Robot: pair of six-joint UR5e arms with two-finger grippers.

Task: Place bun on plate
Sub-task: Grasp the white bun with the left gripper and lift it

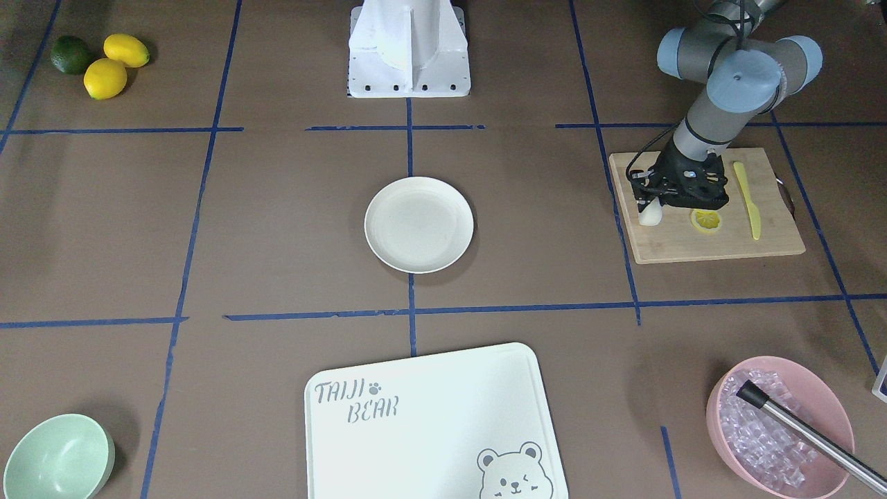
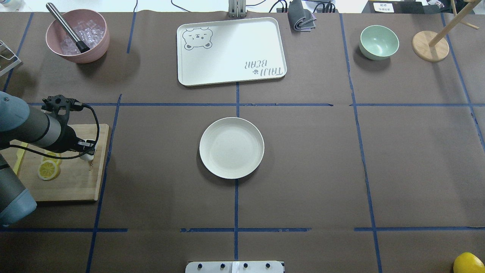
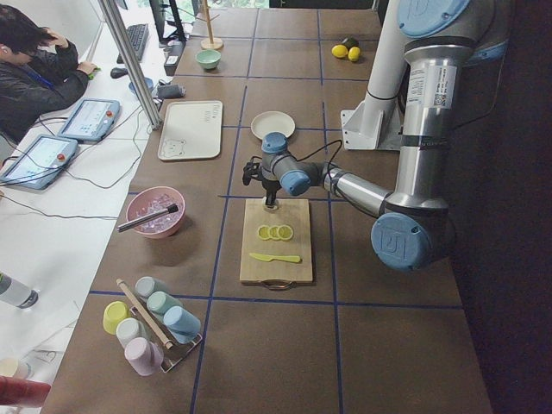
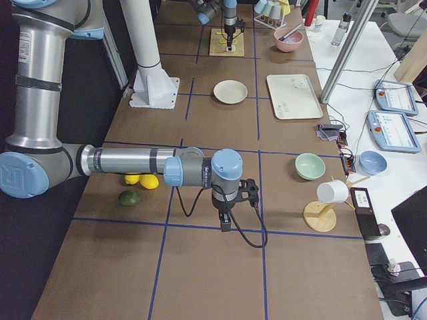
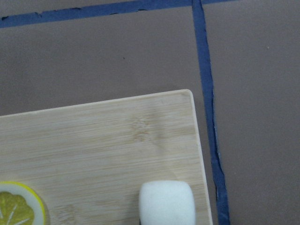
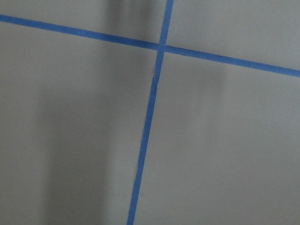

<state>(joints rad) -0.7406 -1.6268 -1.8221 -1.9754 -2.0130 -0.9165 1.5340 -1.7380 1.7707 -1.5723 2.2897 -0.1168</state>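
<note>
Bun [image 1: 650, 215] sits on the wooden board [image 1: 700, 248], close to the board's edge that faces the plate [image 1: 419, 224] and apart from the lemon slice [image 1: 706, 220]. I judge it light, soft and easily dented, so I'd grip it low across its rounded sides with a gentle squeeze. Left gripper [image 1: 653, 202] is right over it; I cannot tell whether its fingers are clamped on it. Right gripper [image 4: 225, 223] hangs well away, fingers unreadable.
</note>
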